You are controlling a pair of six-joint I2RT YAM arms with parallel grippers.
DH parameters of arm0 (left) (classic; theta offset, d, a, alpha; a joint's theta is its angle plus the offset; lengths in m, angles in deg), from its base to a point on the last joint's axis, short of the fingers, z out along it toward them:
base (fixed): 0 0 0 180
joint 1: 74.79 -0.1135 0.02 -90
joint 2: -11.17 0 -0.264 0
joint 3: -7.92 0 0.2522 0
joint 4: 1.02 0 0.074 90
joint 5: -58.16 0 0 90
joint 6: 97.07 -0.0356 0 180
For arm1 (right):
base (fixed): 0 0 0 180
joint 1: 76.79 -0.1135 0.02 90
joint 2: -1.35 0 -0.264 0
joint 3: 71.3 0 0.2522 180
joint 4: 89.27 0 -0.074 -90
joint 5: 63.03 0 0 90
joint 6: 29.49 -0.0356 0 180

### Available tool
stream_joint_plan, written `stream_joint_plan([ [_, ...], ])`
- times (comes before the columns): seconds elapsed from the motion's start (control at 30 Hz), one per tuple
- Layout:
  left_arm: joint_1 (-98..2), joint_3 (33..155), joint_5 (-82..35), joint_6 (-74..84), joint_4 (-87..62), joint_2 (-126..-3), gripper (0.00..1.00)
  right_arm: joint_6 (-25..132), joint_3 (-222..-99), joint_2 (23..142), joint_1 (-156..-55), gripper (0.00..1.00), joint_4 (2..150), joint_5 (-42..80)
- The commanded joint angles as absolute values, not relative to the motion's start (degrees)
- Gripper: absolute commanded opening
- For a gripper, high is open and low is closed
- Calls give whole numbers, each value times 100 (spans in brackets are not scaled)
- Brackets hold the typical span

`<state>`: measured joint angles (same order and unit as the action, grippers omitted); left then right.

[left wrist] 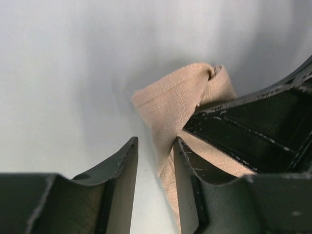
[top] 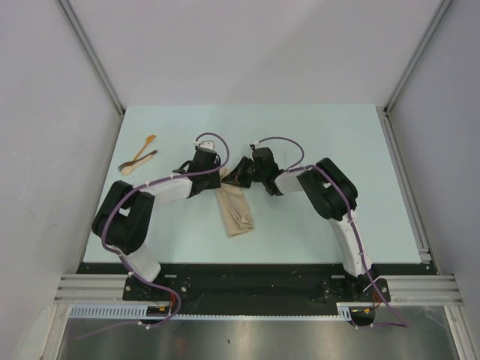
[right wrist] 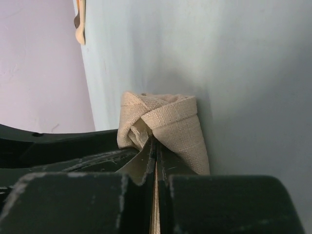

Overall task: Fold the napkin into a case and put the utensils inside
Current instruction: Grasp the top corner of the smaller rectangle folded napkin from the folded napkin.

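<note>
Step in hand: folding; I judge the case unfinished.
Napkin (top: 236, 214): narrow strip, far end bunched.
Right gripper (right wrist: 156, 146): fingers pressed together, pinching that end.
Left gripper (left wrist: 155, 146): fingers spread, beside the same end.
Utensils (top: 139, 157): well left of napkin.
Next, I reckon: flatten the fold.

Napkin (top: 236, 214) tip beneath both jaws

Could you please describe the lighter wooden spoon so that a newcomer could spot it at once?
On the pale green table, look at the far left part, well away from the folded napkin in the middle. Three slim items lie there, seemingly crossed; the spoon is the pale beige one, its bowl pointing front-left, unlike the darker brown piece.
</note>
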<state>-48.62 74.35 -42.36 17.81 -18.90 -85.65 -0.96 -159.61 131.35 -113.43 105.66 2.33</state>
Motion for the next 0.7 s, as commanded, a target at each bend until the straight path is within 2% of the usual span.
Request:
stream_joint_plan([
  [0.0,-4921,7846,-4546,1657,-2032,-8462,36,-276,-15907,13196,-11388,0,11010,298],
  [0.43,-4904,8048,-4371,1578,-1988,-8701,10,-505,-15942,13266,-11441,0,11195,219],
  [0.67,-4807,8004,-4046,1551,-1900,-8446,7,-822,-16108,13546,-11581,0,11511,122],
])
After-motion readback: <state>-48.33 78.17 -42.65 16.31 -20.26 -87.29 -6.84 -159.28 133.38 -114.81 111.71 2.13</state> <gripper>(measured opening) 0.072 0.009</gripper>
